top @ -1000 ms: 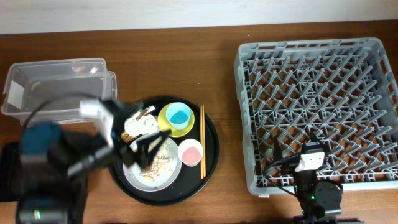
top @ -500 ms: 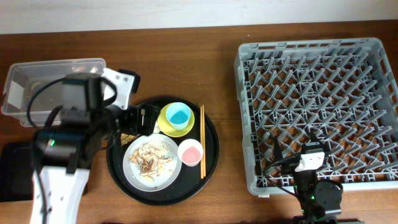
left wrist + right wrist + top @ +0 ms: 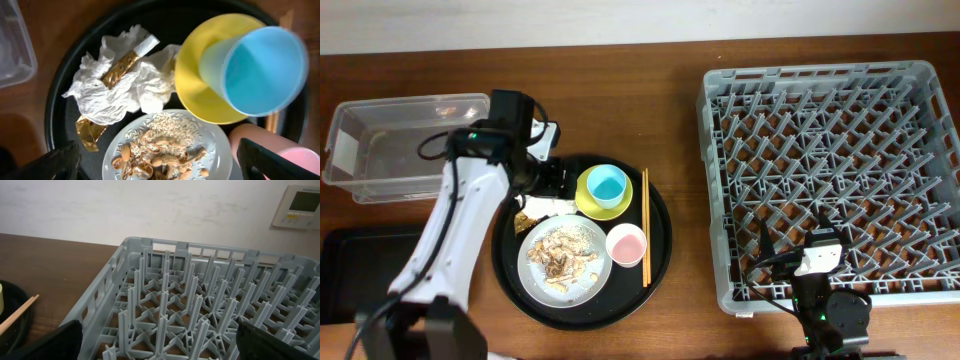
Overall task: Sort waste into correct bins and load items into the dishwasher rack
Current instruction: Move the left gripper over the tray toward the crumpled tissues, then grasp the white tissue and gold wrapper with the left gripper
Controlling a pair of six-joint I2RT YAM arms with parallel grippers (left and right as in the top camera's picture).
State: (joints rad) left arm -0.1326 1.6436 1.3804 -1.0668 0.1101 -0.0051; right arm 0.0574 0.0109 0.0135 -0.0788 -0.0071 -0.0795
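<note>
I'm lowering the left gripper [image 3: 157, 152] over the paper wrappers [image 3: 117, 82] at the round tray's [image 3: 660, 245] ten o'clock. It's gaping wide and holding nothing, so a grab looks next.

Plain indoor room: wooden table [image 3: 680, 90], white wall [image 3: 150, 205], control panel [image 3: 300, 200]

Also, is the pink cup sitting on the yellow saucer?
No, the blue cup sits on the yellow saucer; the pink cup stands beside it.
</note>
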